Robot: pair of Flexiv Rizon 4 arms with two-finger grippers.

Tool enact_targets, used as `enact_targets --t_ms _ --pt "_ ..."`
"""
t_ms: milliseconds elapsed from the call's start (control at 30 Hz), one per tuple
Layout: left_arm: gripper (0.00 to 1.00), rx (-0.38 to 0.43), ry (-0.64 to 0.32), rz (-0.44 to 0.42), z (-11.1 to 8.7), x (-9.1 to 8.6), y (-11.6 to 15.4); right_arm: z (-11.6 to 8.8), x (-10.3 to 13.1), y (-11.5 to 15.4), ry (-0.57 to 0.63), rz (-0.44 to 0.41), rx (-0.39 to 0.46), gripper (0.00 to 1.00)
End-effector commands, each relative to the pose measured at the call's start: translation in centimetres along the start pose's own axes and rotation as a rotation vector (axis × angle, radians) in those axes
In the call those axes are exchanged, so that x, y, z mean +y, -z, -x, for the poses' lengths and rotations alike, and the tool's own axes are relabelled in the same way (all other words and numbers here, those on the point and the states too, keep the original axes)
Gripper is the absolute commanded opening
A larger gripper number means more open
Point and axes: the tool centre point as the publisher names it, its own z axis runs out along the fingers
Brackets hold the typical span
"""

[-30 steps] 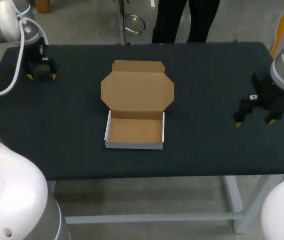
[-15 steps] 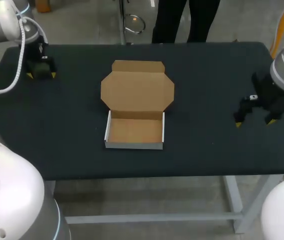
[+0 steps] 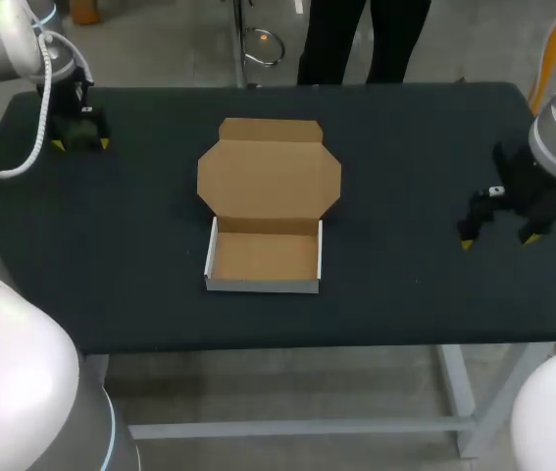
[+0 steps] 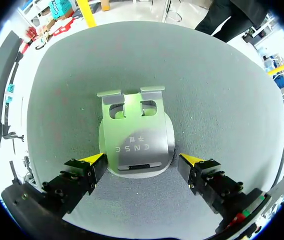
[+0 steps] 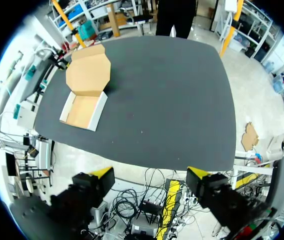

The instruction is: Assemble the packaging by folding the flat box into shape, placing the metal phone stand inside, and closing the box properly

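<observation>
The cardboard box (image 3: 263,257) stands folded into a shallow tray at the table's middle, its lid (image 3: 269,177) lying open and flat behind it. In the left wrist view the silver metal phone stand (image 4: 136,137) lies flat on the dark table, between the fingers of my open left gripper (image 4: 142,162), which hovers over it without pinching it. In the head view my left gripper (image 3: 79,137) is at the far left corner and covers the stand. My right gripper (image 3: 498,235) hangs open and empty near the table's right side. The box (image 5: 84,97) shows far to the left of my right gripper (image 5: 152,175).
The black table (image 3: 405,147) has bare surface between the box and each gripper. Its front edge runs just below the box tray. A person stands beyond the far edge without reaching over.
My left arm has shifted slightly toward the far left corner. The box and my right arm have not moved.
</observation>
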Motion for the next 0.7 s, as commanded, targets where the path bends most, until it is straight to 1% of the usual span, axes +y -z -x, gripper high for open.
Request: enact_targets --t_ms 33,700 --pt "0.99 0.001 0.001 0.027 0.2 -1.1 -0.4 -0.3 -0.9 0.0 0.0 0.03 -0.008 1.0" --pt "0.93 -0.002 0.01 0.018 0.8 -2.5 -0.5 -0.3 -0.9 0.0 0.0 0.03 -0.008 1.0"
